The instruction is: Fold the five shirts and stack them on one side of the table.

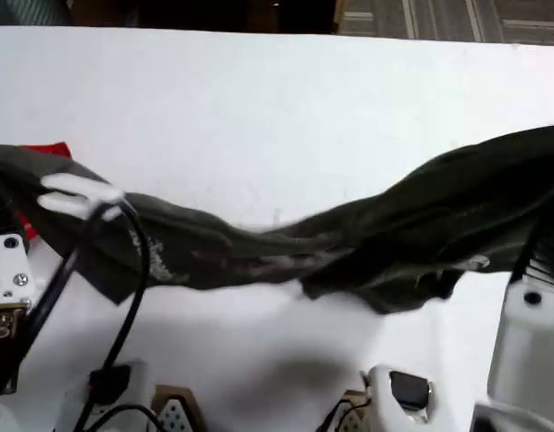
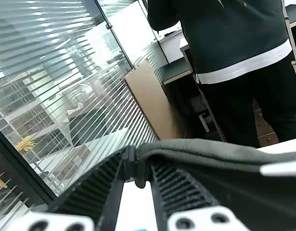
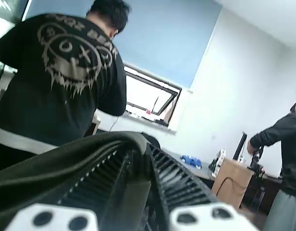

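Note:
A dark olive shirt (image 1: 349, 238) hangs stretched across the white table (image 1: 259, 90), sagging in the middle, with pale print showing on it. In the left wrist view my left gripper (image 2: 137, 167) is shut on a fold of that shirt (image 2: 210, 159) at the tips of its ribbed fingers (image 2: 102, 185). In the right wrist view my right gripper (image 3: 138, 155) is likewise shut on a fold of the shirt (image 3: 56, 163). The high view has one arm (image 1: 12, 270) under the shirt's left end and the other arm (image 1: 533, 315) under its right end.
A bit of red cloth (image 1: 48, 151) peeks out behind the shirt at the far left. A black cable (image 1: 124, 315) loops down toward the arm bases (image 1: 394, 396) at the near edge. White tabletop lies beyond the shirt.

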